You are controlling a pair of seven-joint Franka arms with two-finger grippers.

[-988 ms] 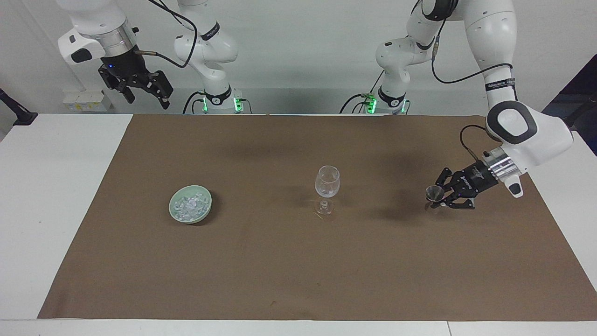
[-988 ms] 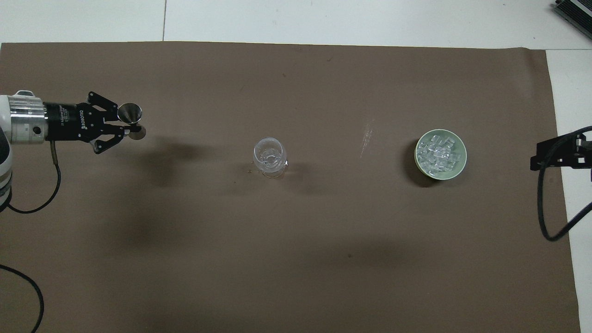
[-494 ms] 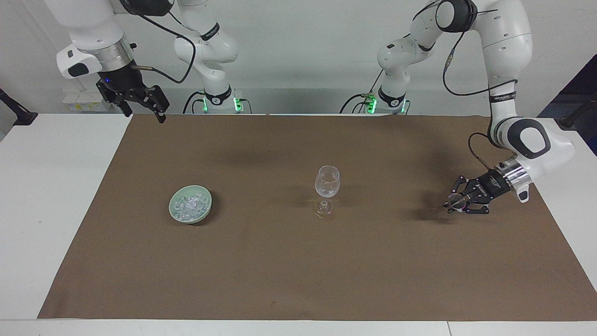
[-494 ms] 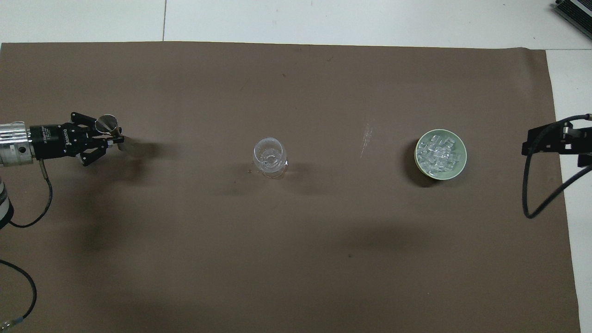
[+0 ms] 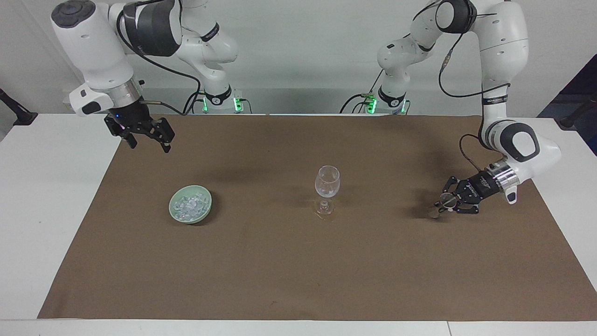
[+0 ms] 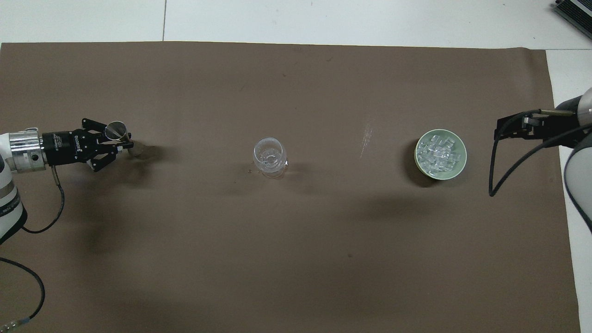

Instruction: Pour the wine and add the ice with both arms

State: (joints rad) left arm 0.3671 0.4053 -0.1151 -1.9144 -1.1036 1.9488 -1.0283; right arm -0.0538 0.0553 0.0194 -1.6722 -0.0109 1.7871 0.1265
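Note:
A clear stemmed glass (image 5: pixel 327 184) stands upright mid-mat, also in the overhead view (image 6: pixel 268 156). The ice (image 5: pixel 189 205) is heaped in a pale green bowl (image 5: pixel 205 212) toward the right arm's end; the overhead view shows the ice (image 6: pixel 439 154) and the bowl (image 6: pixel 464 159) too. My left gripper (image 5: pixel 442 204) is shut on a small metal cup (image 5: pixel 438 206) held low over the mat toward the left arm's end, as the overhead view shows for gripper (image 6: pixel 124 141) and cup (image 6: pixel 116 131). My right gripper (image 5: pixel 147 140) is open and empty, up in the air over the mat's edge; the overhead view shows it (image 6: pixel 508 130) beside the bowl.
A brown mat (image 5: pixel 298 280) covers most of the white table (image 5: pixel 46 210). A dark device (image 6: pixel 576 11) sits at the table's farthest corner toward the right arm's end.
My left gripper has lowered the metal cup close to the mat. My right gripper has come down and moved in toward the bowl of ice.

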